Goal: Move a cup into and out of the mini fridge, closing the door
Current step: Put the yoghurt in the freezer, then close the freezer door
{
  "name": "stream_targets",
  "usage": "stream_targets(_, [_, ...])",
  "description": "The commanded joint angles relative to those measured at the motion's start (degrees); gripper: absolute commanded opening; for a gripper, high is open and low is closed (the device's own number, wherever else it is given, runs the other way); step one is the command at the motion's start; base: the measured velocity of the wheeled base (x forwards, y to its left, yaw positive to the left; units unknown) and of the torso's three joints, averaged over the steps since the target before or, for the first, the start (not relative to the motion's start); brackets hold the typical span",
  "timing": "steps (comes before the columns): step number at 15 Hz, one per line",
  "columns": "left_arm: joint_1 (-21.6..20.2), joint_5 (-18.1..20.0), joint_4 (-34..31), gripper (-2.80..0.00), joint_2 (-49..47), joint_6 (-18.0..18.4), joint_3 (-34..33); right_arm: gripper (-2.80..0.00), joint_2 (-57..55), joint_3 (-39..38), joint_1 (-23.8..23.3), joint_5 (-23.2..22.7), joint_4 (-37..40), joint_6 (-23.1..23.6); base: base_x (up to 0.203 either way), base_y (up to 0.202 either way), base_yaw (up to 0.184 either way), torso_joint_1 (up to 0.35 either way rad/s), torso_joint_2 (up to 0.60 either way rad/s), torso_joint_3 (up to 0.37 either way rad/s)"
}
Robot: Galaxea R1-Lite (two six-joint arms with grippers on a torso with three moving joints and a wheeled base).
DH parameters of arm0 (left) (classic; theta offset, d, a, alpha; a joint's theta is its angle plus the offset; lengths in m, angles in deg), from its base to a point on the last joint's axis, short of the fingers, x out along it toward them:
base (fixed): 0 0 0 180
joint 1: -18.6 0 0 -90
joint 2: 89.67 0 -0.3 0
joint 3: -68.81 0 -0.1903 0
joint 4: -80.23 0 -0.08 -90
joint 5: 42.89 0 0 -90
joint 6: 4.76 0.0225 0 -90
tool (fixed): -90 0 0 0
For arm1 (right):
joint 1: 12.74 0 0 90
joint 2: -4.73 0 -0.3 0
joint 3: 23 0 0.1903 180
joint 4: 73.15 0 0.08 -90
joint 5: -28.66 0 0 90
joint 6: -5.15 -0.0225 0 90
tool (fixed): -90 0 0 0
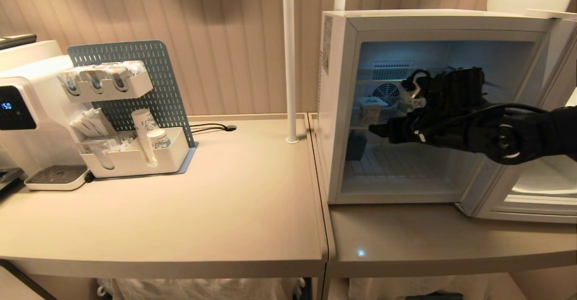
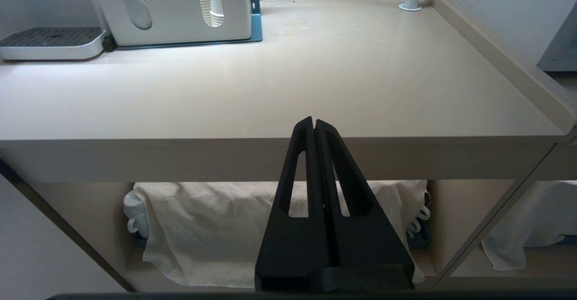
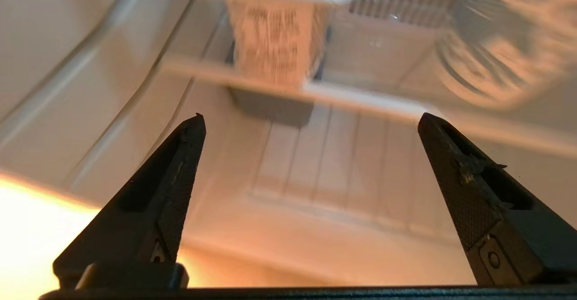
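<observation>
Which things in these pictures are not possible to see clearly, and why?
- Cup: head view, small, partly behind the right pincer; its marks are unreadable.
- Cup: right wrist view, motion-blurred, top cut by the edge.
- Door: head view, cut off by the right edge.
- Left pincer: outside the head view.

Warm dim light, blurred fridge interior (image 3: 342,164)

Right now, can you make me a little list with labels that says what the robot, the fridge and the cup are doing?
fridge: mini fridge on the counter, lit inside
door: door swung open to the right
cup: small white cup on the wire shelf inside
right pincer: right pincer open, empty, reaching in toward the cup
left pincer: left pincer shut, parked by the table edge
</observation>
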Motion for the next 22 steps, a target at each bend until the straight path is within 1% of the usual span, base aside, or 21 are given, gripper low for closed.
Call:
stream_targets(1, [0.0,0.0,0.1,-2.8,0.0,0.0,0.0,0.0,6.6,-4.7,0.5,-0.1,-0.7,0.8,0.0,0.0,0.0,0.0,0.0,0.0])
stream_targets(2, [0.0,0.0,0.1,-2.8,0.0,0.0,0.0,0.0,9.3,-8.1,0.8,-0.1,-1.5,1.7,0.0,0.0,0.0,0.0,0.0,0.0])
stream_targets(3, [0.0,0.0,0.1,-2.8,0.0,0.0,0.0,-2.8,12.5,-12.2,1.4,-0.1,-2.5,2.4,0.0,0.0,0.0,0.0,0.0,0.0])
stream_targets(7, [0.0,0.0,0.1,-2.8,0.0,-0.1,0.0,-2.8,27.7,-24.2,2.5,0.9,-5.5,2.8,0.0,0.0,0.0,0.0,0.0,0.0])
stream_targets(8, [0.0,0.0,0.1,-2.8,0.0,-0.1,0.0,-2.8,32.2,-26.3,2.6,3.7,-5.3,2.8,0.0,0.0,0.0,0.0,0.0,0.0])
stream_targets(9, [0.0,0.0,0.1,-2.8,0.0,-0.1,0.0,-2.8,36.5,-27.9,2.6,11.2,-4.8,2.8,0.0,0.0,0.0,0.0,0.0,0.0])
stream_targets(11, [0.0,0.0,0.1,-2.8,0.0,-0.1,0.0,-2.8,45.5,-30.5,2.7,29.8,-3.1,2.6,0.0,0.0,0.0,0.0,0.0,0.0])
stream_targets(12, [0.0,0.0,0.1,-2.8,0.0,-0.1,0.0,-2.8,50.3,-32.1,2.7,36.9,-2.1,2.4,0.0,0.0,0.0,0.0,0.0,0.0])
stream_targets(13, [0.0,0.0,0.1,-2.8,0.0,-0.2,0.0,-2.8,55.2,-33.8,2.7,43.4,-1.2,2.4,0.0,0.0,0.0,0.0,0.0,0.0])
stream_targets(14, [0.0,0.0,0.1,-2.8,0.0,-0.2,0.0,-2.8,60.5,-35.8,2.1,48.4,-0.2,2.5,0.0,0.0,0.0,0.0,0.0,0.0])
stream_targets(15, [0.0,0.0,0.1,-2.8,0.0,-0.3,0.0,-2.8,66.1,-37.9,-0.3,51.3,0.9,2.8,0.0,0.0,0.0,0.0,0.0,0.0])
stream_targets(17, [0.0,0.0,0.1,-2.8,0.0,-0.3,0.0,-2.8,77.3,-42.1,-6.2,53.7,3.8,3.5,0.0,0.0,0.0,0.0,0.0,0.0])
stream_targets(18, [0.0,0.0,0.1,-2.8,0.0,-0.3,0.0,-2.8,83.9,-44.4,-8.2,53.5,5.5,3.9,0.0,0.0,0.0,0.0,0.0,0.0])
stream_targets(19, [0.0,0.0,0.1,-2.8,0.0,-0.3,0.0,-2.8,90.4,-47.0,-9.8,50.4,6.8,4.2,0.0,0.0,0.0,0.0,0.0,0.0])
stream_targets(21, [0.0,0.0,0.1,-2.8,0.1,-0.2,0.0,-2.8,103.3,-52.1,-12.2,35.9,8.7,4.5,0.0,0.0,0.0,0.0,0.0,0.0])
stream_targets(22, [0.0,0.0,0.1,-2.8,0.1,-0.2,0.0,-2.8,108.0,-55.5,-13.0,30.1,9.1,4.3,0.0,0.0,0.0,0.0,0.0,0.0])
